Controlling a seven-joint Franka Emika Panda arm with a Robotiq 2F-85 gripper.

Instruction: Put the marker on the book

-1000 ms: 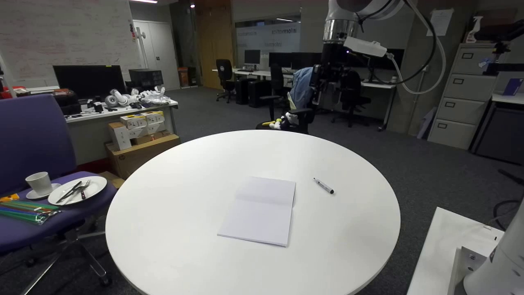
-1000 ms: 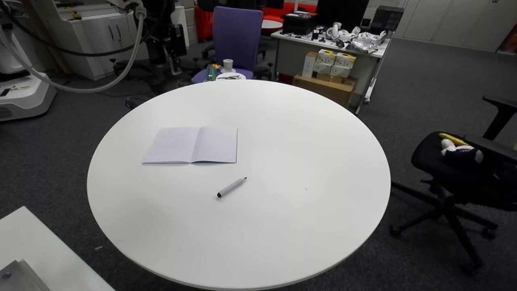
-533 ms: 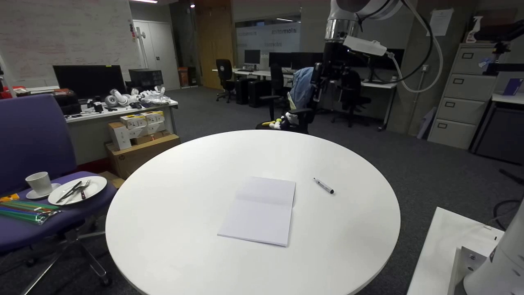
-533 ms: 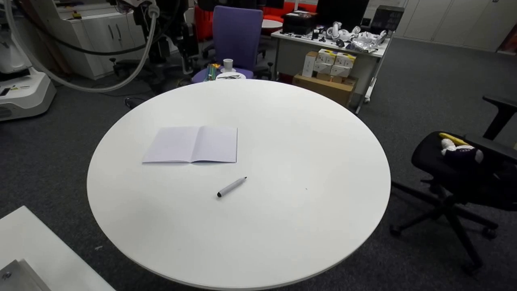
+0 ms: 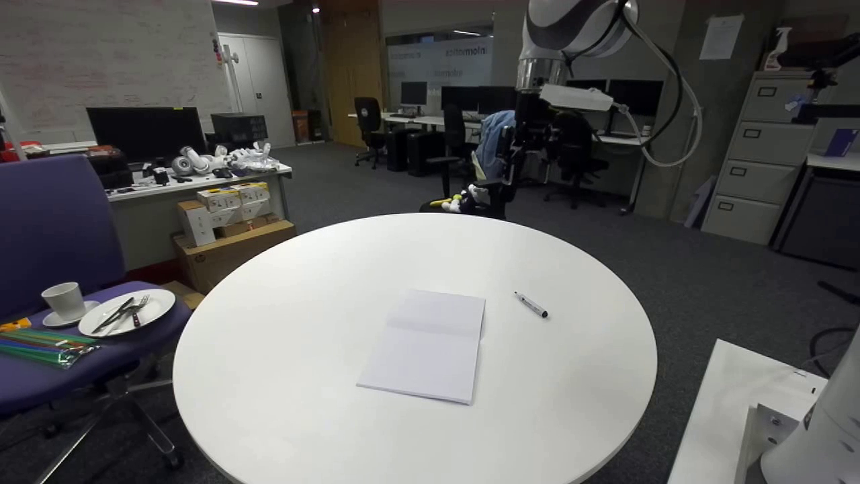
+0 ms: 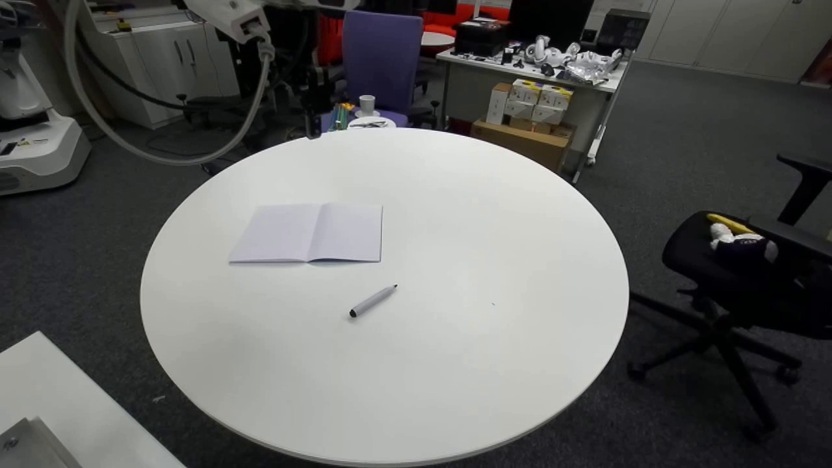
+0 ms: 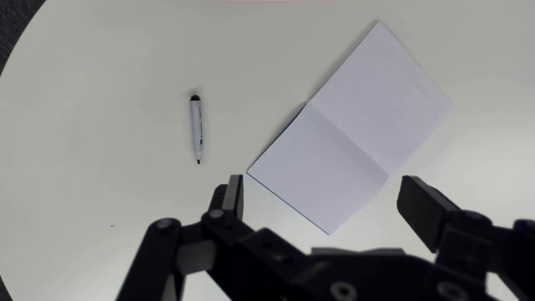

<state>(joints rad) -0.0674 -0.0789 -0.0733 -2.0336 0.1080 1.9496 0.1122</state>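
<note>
In an exterior view the marker (image 5: 531, 305) lies on the tabletop (image 5: 282, 302), between the open book (image 5: 430, 344) and the right-hand edge. The jaws stand wide apart, holding nothing. The marker is outside their span, so a straight drop would likely meet the book instead, and a sideways brush could roll the marker towards the edge. The wrist view shows the jaws' gap plainly; in both exterior views it is hard to make out against dark surroundings.
</note>
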